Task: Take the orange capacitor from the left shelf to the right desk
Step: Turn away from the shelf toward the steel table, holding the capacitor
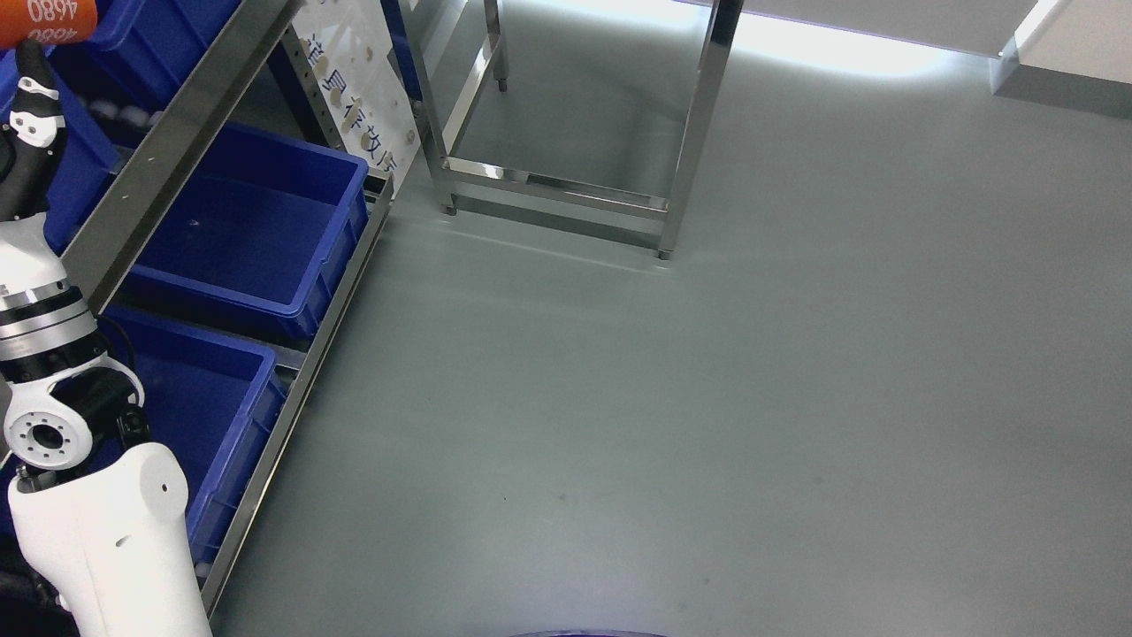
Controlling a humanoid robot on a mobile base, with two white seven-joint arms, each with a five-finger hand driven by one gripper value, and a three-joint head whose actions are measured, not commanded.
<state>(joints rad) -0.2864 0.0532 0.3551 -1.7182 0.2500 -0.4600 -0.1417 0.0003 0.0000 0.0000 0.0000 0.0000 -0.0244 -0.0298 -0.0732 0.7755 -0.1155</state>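
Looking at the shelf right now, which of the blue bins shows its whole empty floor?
The middle-level blue bin, beside the shelf's slanted metal post. The lower bin sits partly behind the robot's left arm.

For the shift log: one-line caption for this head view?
Left hand raised at the shelf beside the orange capacitor, blue bins below.

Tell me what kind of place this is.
Probably a workshop or parts storeroom: a metal shelf holding blue bins, a steel table frame, and a plain grey floor.
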